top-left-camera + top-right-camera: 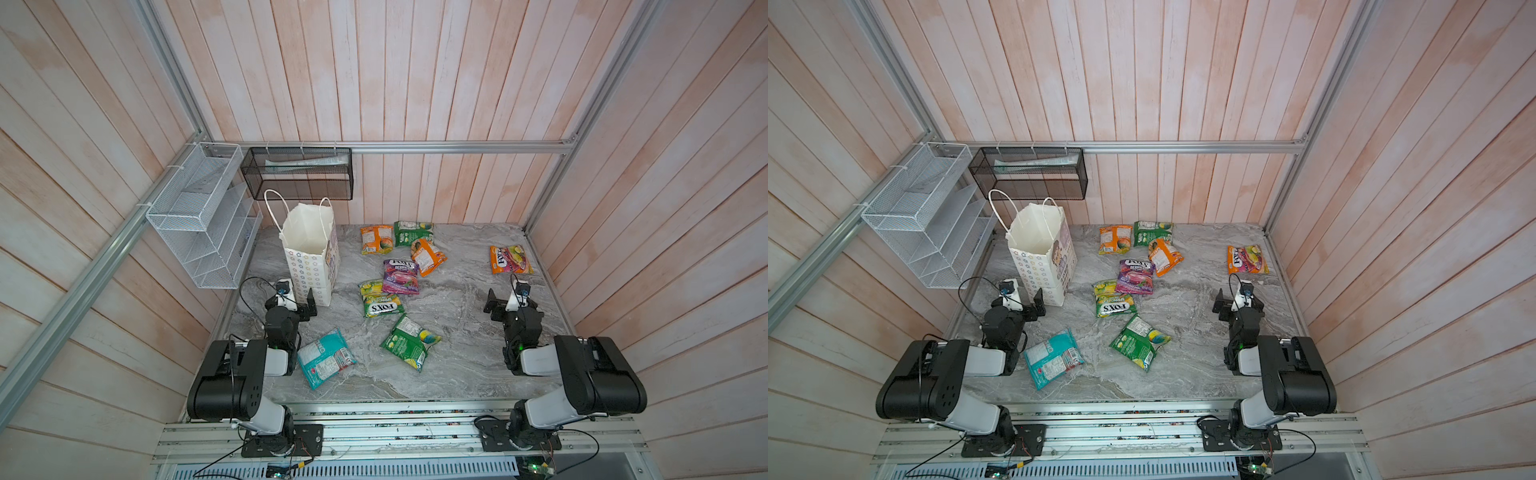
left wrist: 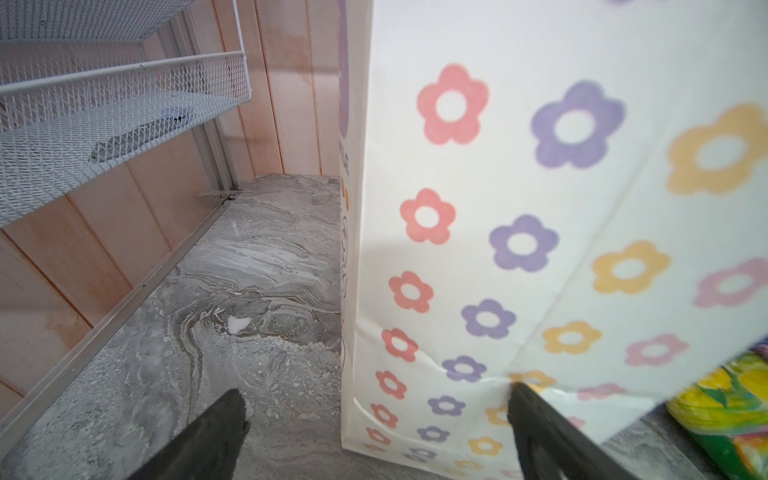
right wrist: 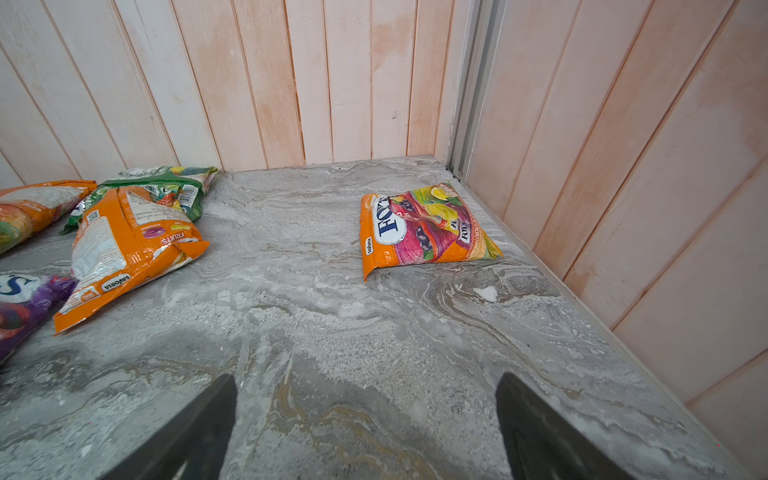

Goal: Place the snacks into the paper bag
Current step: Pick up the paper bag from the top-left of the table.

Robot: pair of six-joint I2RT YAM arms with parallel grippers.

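The white paper bag (image 1: 309,249) (image 1: 1042,253) stands open and upright at the back left, flower print on its lower part. Several snacks lie flat on the marble top: a teal pouch (image 1: 326,358), a green one (image 1: 409,341), a yellow-green FOX'S (image 1: 380,299), a purple one (image 1: 401,276), and an orange one (image 1: 510,259) alone at the right. My left gripper (image 1: 299,300) (image 2: 374,395) is open just in front of the bag (image 2: 519,187), holding nothing. My right gripper (image 1: 505,303) (image 3: 365,379) is open and empty over bare marble, short of the orange FOX'S pouch (image 3: 424,230).
A white wire rack (image 1: 199,216) hangs on the left wall close to the bag. A black mesh basket (image 1: 297,172) hangs on the back rail above it. Two orange pouches (image 1: 376,240) (image 1: 428,257) and a green one (image 1: 413,232) lie near the back wall.
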